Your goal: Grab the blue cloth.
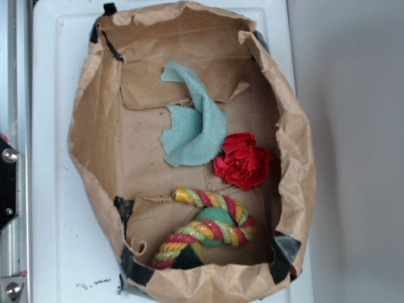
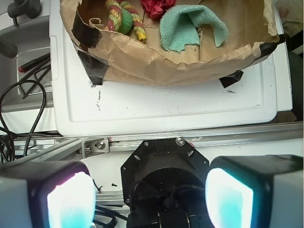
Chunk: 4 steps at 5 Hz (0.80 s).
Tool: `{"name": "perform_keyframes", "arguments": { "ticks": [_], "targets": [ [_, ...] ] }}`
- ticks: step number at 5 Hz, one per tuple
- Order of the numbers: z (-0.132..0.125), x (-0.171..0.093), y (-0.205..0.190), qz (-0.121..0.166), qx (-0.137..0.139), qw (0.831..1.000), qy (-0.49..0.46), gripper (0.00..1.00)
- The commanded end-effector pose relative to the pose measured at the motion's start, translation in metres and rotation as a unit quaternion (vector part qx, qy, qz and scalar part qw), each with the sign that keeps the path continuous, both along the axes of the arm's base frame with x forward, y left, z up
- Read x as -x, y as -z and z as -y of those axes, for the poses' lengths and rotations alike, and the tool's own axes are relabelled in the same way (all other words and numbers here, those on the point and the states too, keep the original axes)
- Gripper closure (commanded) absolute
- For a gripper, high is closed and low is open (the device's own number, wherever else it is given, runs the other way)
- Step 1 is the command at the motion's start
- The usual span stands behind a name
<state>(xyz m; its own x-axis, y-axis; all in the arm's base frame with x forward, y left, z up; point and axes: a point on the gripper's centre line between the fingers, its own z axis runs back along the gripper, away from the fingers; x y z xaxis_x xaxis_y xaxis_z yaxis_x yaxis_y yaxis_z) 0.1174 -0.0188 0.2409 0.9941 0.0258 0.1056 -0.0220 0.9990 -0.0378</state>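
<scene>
A big brown paper bag (image 1: 95, 139) sits on a white counter (image 1: 50, 189), and it fills most of the counter from the far edge to the near edge. The bag is open at the top, with black tape (image 1: 284, 249) stuck on its corners.

Inside the bag lies the blue cloth (image 1: 192, 129). It is soft and fuzzy and folded over on itself, with one end poking up. It lies in the middle of the bag, a bit toward the far edge of the counter. Just beside it, touching its lower corner, is a red fabric ball (image 1: 243, 161) with ruffles. Closer to the near edge is a rope toy (image 1: 208, 227), braided in red, yellow and green, curled around something green.

From the wrist view, the gripper (image 2: 149, 199) is off the counter, well apart from the bag. Its two fingers (image 2: 71, 199) stand far apart, so the jaws are wide and hold nothing. Black cables (image 2: 23, 104) lie past the counter's side edge.
</scene>
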Motion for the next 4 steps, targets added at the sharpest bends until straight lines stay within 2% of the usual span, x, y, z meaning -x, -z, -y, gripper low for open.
{"name": "perform_keyframes", "arguments": {
  "ticks": [1, 2, 3, 4],
  "targets": [
    [0.0, 0.0, 0.0, 0.0, 0.0, 1.0, 0.0, 0.0],
    [-0.008, -0.05, -0.004, 0.035, 0.007, 0.999, -0.029, 0.0],
    [-0.008, -0.074, -0.003, 0.047, 0.019, 0.998, -0.04, 0.0],
    [-0.01, -0.097, 0.003, 0.054, 0.012, 0.997, -0.044, 0.0]
  ]
}}
